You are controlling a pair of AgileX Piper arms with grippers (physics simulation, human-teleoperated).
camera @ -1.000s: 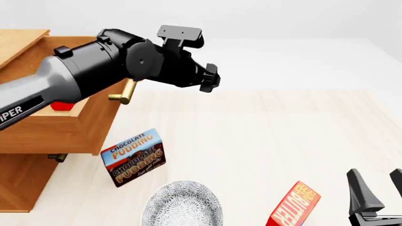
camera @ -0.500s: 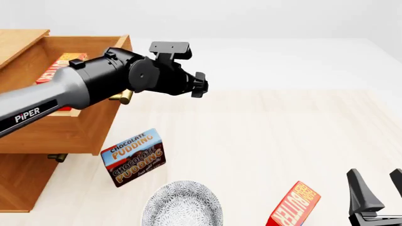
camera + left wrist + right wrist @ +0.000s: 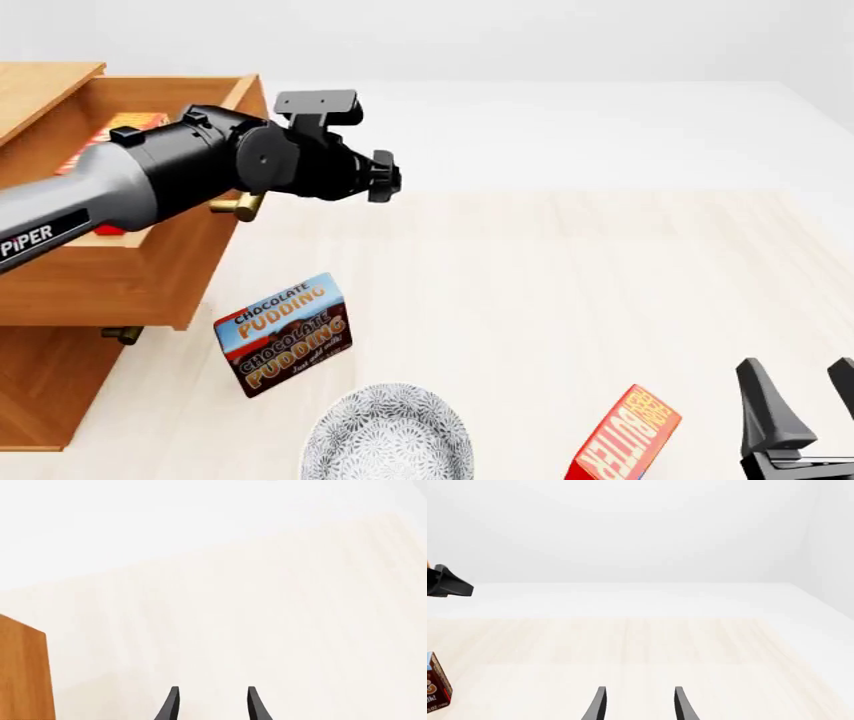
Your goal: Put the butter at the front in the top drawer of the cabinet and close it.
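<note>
The cabinet (image 3: 40, 390) stands at the left, and its top drawer (image 3: 120, 285) is pulled out. One butter (image 3: 110, 130) lies inside the drawer, mostly hidden behind my left arm. That arm lies across the drawer's front and brass handle (image 3: 238, 207). My left gripper (image 3: 380, 175) (image 3: 210, 690) is open and empty, pointing out over bare table. A second, like butter carton (image 3: 625, 440) stands at the table's near edge. Just right of it, my right gripper (image 3: 805, 395) (image 3: 637, 690) is open and holds nothing.
A brown-and-blue Chocolate Pudding box (image 3: 283, 335) (image 3: 435, 685) stands just in front of the drawer. A patterned grey plate (image 3: 387, 435) lies at the near edge. A lower drawer's handle (image 3: 120, 334) pokes out under the top drawer. The cabinet's wooden side (image 3: 23, 675) shows in the left wrist view.
My left arm has swung leftward, and the top drawer's front and handle have shifted left with it, into the cabinet. The right arm, table butter and pudding box have not moved.
</note>
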